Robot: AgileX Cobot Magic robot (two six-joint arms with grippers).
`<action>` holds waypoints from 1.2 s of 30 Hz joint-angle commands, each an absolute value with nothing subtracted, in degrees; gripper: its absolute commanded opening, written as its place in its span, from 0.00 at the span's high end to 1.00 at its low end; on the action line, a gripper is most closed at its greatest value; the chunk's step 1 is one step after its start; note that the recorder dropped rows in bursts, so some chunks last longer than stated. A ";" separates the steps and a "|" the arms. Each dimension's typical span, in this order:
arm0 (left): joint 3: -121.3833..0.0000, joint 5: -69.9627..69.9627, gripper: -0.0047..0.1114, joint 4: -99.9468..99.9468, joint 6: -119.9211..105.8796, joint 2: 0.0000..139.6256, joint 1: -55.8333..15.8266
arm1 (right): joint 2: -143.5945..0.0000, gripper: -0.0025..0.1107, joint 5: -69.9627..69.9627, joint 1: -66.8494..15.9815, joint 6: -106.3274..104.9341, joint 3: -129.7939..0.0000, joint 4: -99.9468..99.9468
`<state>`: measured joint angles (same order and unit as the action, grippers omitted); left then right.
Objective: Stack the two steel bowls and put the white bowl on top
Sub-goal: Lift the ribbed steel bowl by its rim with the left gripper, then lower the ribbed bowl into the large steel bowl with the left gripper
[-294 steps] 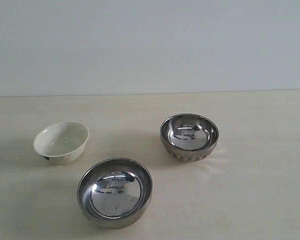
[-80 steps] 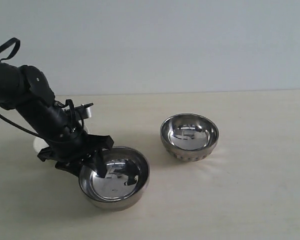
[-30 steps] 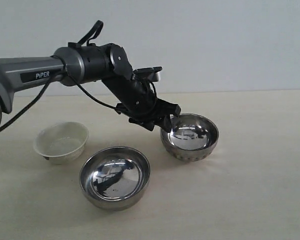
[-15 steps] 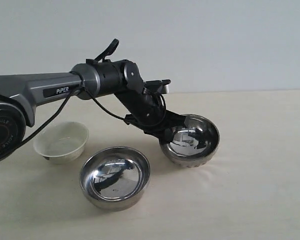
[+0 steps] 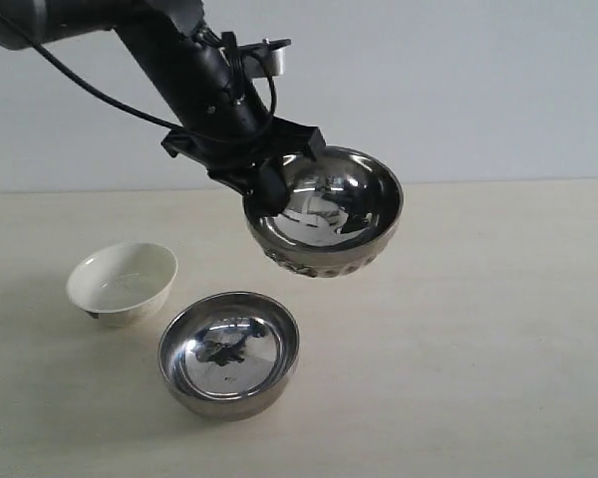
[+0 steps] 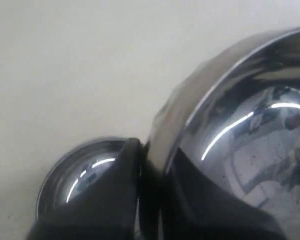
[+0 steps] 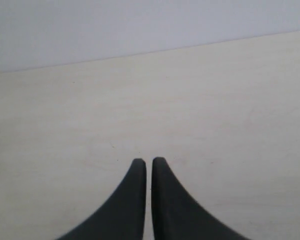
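the left tool [image 5: 270, 186] was pinched down on the rim of the ribbed steel bowl [image 5: 329, 214]. one finger sat inside the bowl and the other against its outer wall, the jaws almost closed with only the thin metal edge between them. the bowl hung in the air, well clear of the surface [image 5: 498, 339], and was tipped so that its mouth leaned forward and the ribbed band showed underneath.

the smooth steel bowl [image 5: 229, 354] stood upright on the surface, below the lifted one and a little to its left from where i stood. the left wrist view showed its rim just past the dark finger. the white bowl [image 5: 123, 282] sat upright to the left of it, near but not touching. the right tool [image 7: 148, 170] was well above the surface with its fingers drawn together, a bare slit between them, and held nothing.

i took this to be the first stacking step, with the smaller ribbed bowl being carried toward the wider one. nothing was nested yet, and the white bowl was untouched.

the next move, as i judged it, called for bringing the held bowl over the middle of the smooth bowl. it would then need levelling and lowering until it settled inside before the tool let go. a pinch on one edge of polished steel looked a slippery hold, so a slow descent would suit.
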<state>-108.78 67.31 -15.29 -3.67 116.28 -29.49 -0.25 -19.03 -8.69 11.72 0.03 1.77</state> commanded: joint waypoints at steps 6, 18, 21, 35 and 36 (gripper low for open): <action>-79.99 56.56 0.93 -24.05 -12.06 99.66 -20.27 | 0.00 0.98 -18.48 -8.53 11.58 0.00 2.10; -66.13 46.24 0.93 -31.77 -20.78 98.07 -18.66 | 0.00 0.98 -18.48 -8.53 11.58 0.00 2.10; -64.70 45.80 0.93 -31.65 -20.78 98.07 -18.12 | 0.00 0.98 -18.48 -8.53 11.58 0.00 2.10; -64.88 40.98 0.93 -31.09 -20.17 105.42 -17.81 | 0.00 0.98 -18.48 -8.53 11.58 0.00 2.10; -65.17 40.98 0.93 -31.20 -20.17 105.85 -17.81 | 0.00 0.98 -18.48 -8.53 11.58 0.00 2.10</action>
